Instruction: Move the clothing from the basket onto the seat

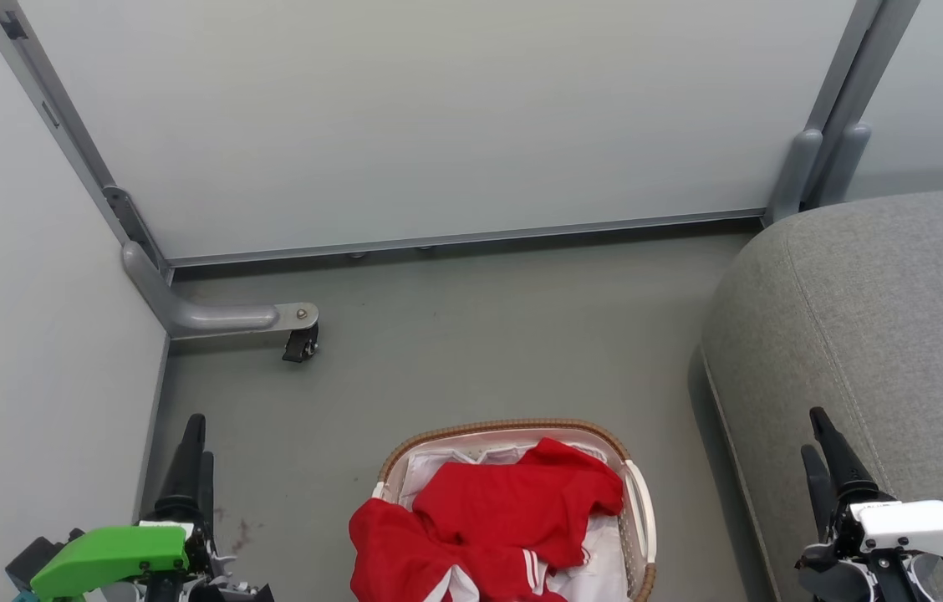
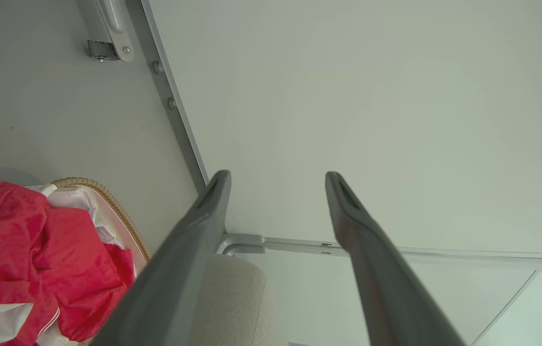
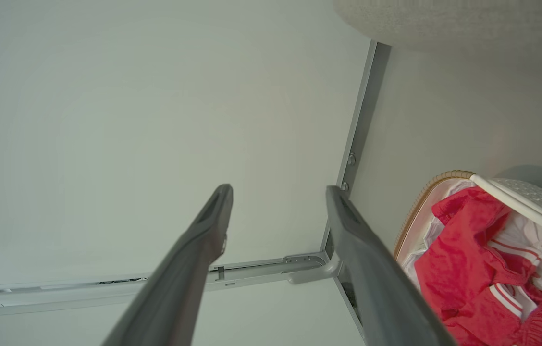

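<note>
Barely begun, judging by layout.
- Grey upholstered seat, right side of floor: no red garment on visible part.
- Cream perforated laundry basket, brown woven rim, on floor between arms, near seat: loaded.
- Red clothing, white stripes, heaped inside over white cloth, one fold draped over left rim.
- Left gripper, low left: fingers parted, holding nothing.
- Right gripper, over seat edge: fingers likewise apart, empty.
- Left to do: grasp, lift, carry every garment to seat.

head: high, looking down at floor | wrists: low, facing partition | shared by all: basket
</note>
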